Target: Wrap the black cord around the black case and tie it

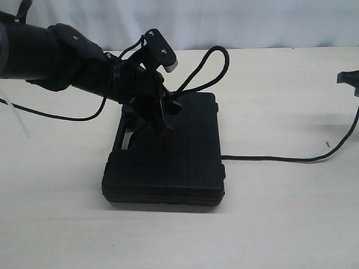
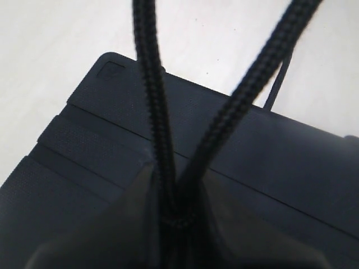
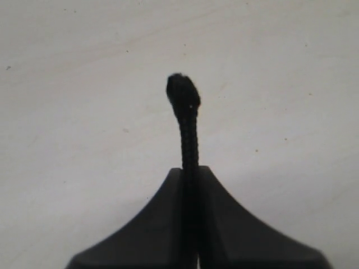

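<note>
**Fingers closed on cord at both arms; wrap loose, tie not made**

Left fingers (image 2: 112, 235) are closed on the cord (image 2: 151, 101), pinching two strands side by side just above the case (image 2: 84, 129). Right fingers (image 3: 162, 224) are closed on the same cord close to its tip, with only a short stub and a knobbed end showing past them.

Location: the case (image 1: 179, 162) lies flat on the surface (image 1: 280, 213), near the middle. The left arm reaches over its far half. The cord (image 1: 224, 61) arcs up behind the case and comes down into the left grip. A second run leaves the case's right side, lies slack along the surface and climbs to the right fingers at the right edge of the exterior view. Whether the cord passes under the case cannot be told.

Assessment: the wrap is partial and no knot is visible.

Risks noted:
- The right grip sits very near the tip, so tension could pull the stub out through the fingers.
- The case is unrestrained, so a hard pull from either side could drag or tilt it.
- The two strands in the left grip may slide unevenly and spoil any loop formed.
- Slack left on the surface would make a loose tie.
</note>
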{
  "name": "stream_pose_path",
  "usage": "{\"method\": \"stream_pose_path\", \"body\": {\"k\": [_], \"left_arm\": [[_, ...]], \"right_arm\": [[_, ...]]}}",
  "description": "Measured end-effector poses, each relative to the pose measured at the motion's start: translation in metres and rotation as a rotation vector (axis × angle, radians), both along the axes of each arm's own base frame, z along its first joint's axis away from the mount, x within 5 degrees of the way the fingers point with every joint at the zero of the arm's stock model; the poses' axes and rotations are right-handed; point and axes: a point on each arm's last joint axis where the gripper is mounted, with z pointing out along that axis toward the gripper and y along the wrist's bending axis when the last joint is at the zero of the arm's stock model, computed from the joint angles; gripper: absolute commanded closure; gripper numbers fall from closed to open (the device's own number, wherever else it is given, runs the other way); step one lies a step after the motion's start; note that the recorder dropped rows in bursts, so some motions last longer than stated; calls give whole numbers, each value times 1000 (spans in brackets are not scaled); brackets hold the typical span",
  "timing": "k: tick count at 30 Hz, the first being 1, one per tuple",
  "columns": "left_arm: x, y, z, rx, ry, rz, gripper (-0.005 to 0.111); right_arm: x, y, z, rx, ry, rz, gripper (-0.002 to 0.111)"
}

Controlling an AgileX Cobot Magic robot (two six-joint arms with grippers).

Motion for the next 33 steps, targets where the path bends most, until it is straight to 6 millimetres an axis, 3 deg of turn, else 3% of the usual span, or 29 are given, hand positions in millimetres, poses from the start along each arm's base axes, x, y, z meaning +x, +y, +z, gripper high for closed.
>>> {"method": "stream_pose_path", "body": {"k": [4,9,21,29,33], "left_arm": [[0,0,0,0,0,0,107],[0,0,0,0,0,0,107],[0,0,0,0,0,0,107],[0,0,0,0,0,0,107],[0,0,0,0,0,0,107]], "right_arm": [[-7,3,23,-9,-13,38,104],[-16,17,42,5,0,236,104],[-41,60,55,191,-20,888,104],[-56,71,59,253,-17,1151,104],[-58,73,59,240,-32,1199,104]]}}
